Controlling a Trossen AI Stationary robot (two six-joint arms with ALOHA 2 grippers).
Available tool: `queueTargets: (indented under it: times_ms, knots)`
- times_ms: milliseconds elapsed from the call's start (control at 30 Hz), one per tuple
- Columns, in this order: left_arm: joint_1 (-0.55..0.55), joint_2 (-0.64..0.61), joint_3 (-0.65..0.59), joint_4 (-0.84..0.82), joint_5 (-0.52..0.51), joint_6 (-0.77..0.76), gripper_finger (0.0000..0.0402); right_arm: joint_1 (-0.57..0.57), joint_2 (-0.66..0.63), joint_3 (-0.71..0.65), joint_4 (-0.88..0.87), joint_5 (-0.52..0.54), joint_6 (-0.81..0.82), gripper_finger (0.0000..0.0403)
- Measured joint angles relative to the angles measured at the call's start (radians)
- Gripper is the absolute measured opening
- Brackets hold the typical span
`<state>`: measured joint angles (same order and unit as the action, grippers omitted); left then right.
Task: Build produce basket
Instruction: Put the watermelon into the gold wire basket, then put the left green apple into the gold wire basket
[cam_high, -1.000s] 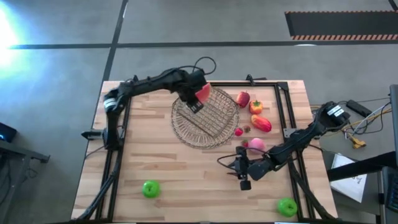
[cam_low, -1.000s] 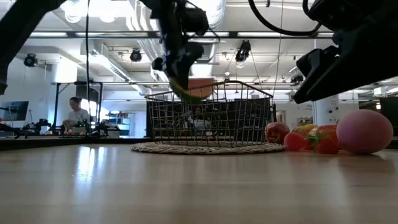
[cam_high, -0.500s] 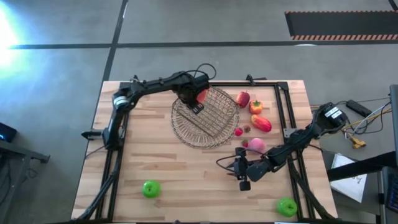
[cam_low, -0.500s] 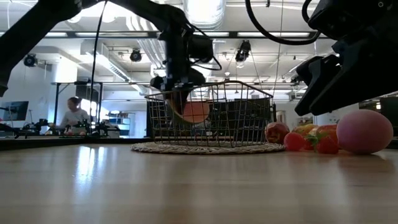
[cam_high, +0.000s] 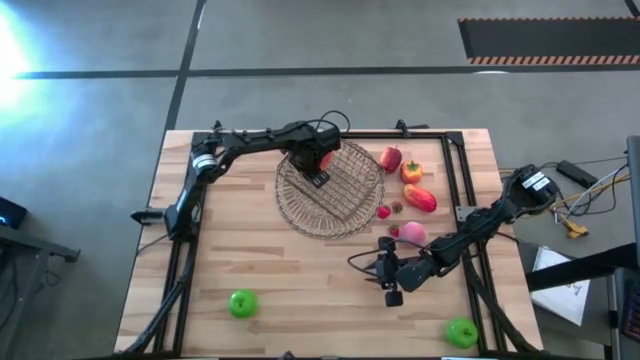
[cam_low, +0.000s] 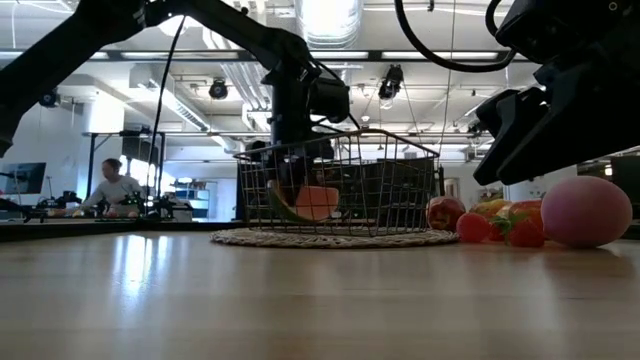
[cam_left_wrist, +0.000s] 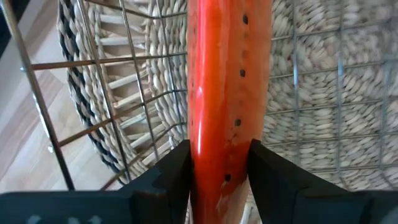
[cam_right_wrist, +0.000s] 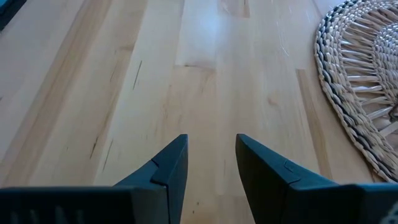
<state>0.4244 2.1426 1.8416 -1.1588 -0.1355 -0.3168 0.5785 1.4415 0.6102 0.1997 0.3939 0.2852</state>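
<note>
My left gripper (cam_high: 312, 166) reaches down into the wire basket (cam_high: 345, 180) and is shut on a salmon-red watermelon slice (cam_low: 303, 203) with a dark green rind. The slice sits low inside the basket, close to its floor. The basket stands on a round woven tray (cam_high: 300, 215). My right gripper (cam_high: 388, 272) hovers open over bare wood near the table's right near side, touching nothing. Beside the basket lie a red apple (cam_high: 390, 158), an orange piece (cam_high: 411, 171), a red-orange piece (cam_high: 421, 198) and a pink fruit (cam_high: 413, 233). My left gripper pinches the watermelon slice between its two fingers (cam_left_wrist: 174, 168), one on each side of the red seeded flesh (cam_left_wrist: 225, 140). The fingers come from above, pointing down into the basket. The slice hangs below them inside the wire walls; whether it touches the basket floor I cannot tell.
Two green apples lie near the table's near edge (cam_high: 243, 303) (cam_high: 461, 331). A small red piece (cam_high: 384, 211) sits by the tray. Black frame rails run along the table's left and right sides. A person shows far off in the room (cam_low: 113, 185).
My left gripper has gone down with the watermelon slice, from above the basket's rim to low inside the basket, staying shut on it. My right arm has kept still.
</note>
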Motion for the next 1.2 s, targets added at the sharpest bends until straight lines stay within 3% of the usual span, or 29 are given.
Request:
queueTargets:
  times_ms: [167, 467, 667, 1033, 1200]
  knots:
    - [0.002, 0.000, 0.000, -0.001, 0.000, -0.010, 0.0130, 0.000, 0.000, 0.000, 0.000, 0.000, 0.000, 0.0127]
    - [0.002, -0.001, -0.002, 0.000, 0.002, -0.015, 0.0191, 0.000, 0.000, 0.000, 0.000, 0.000, 0.001, 0.0127]
    - [0.002, -0.015, -0.002, -0.004, 0.003, -0.019, 0.0198, 0.000, 0.000, 0.000, 0.000, 0.000, 0.002, 0.0127]
    - [-0.038, -0.191, 0.029, -0.081, 0.024, -0.018, 0.0199, 0.000, 0.000, -0.008, 0.000, 0.002, 0.000, 0.0127]
    - [-0.125, -0.321, -0.019, -0.110, -0.001, -0.018, 0.0199, 0.000, 0.000, -0.028, 0.000, 0.039, 0.008, 0.0127]
